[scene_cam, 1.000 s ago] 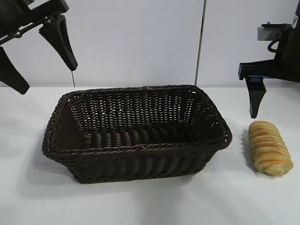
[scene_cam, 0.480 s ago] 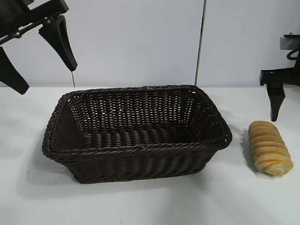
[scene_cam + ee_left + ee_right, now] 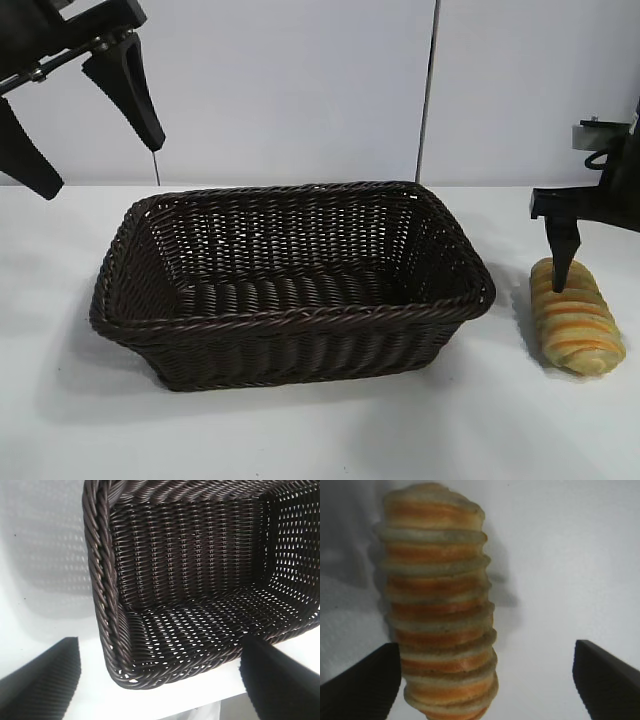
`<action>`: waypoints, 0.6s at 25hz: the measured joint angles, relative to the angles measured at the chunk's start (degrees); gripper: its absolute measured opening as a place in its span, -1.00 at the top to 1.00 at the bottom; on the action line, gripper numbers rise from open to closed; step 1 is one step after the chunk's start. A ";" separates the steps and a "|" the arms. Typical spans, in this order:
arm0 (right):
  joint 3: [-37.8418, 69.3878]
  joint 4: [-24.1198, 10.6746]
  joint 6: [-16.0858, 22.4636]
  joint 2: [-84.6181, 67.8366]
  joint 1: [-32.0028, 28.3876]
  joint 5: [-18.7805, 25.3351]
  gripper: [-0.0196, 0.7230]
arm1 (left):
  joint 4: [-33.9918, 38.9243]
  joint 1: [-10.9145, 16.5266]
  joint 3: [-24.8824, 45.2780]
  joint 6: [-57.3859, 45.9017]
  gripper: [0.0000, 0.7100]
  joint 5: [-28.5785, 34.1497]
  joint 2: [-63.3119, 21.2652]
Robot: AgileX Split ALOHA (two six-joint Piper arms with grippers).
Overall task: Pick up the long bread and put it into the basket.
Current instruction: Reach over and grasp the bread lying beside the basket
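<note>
Long bread [image 3: 576,319], an oblong golden-tan loaf ridged crosswise in pale yellow and orange-brown, lies on the white table [image 3: 300,430] near its right edge, well clear of the basket and untouched by any grip. The basket [image 3: 290,318], a large rectangular dark brown woven wicker one with sloping sides and a braided rim, sits at the table's middle with nothing in it, so the task reads as barely begun: the loaf is not yet grasped, lifted or carried.

The right gripper [image 3: 487,680] hangs over the loaf's far end, pointing down, its jaws spread wide apart. In the right wrist view one dark finger sits close by the loaf's side while the other stands well off over bare table, so the loaf is off-centre between them. In the exterior view the one visible finger overlaps the loaf's top; whether it touches cannot be told. What is left, by my reading, is to centre and close on the loaf, raise it over the braided rim and release it inside.

The left gripper [image 3: 80,120] is parked high above the table's far-left corner, jaws apart, looking down into the basket's near corner. Nothing else lies on the table; the basket's right-hand wall is the only obstacle between loaf and goal.
</note>
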 joint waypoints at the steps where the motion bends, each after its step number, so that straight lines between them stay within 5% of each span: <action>1: 0.00 0.36 0.00 0.41 0.00 -0.34 -0.84 | 0.00 0.00 0.00 0.00 -0.77 0.00 0.00; 4: 0.00 1.11 -0.08 0.57 0.00 -1.01 -0.69 | 0.00 0.00 0.00 0.10 -0.77 0.00 0.00; 10: 0.00 1.84 0.64 0.61 0.00 -1.78 0.12 | 0.00 0.00 0.00 0.23 -0.77 0.00 0.00; 15: 0.00 1.84 1.13 0.61 0.00 -1.72 0.40 | 0.00 0.00 0.00 0.61 -0.77 0.00 0.00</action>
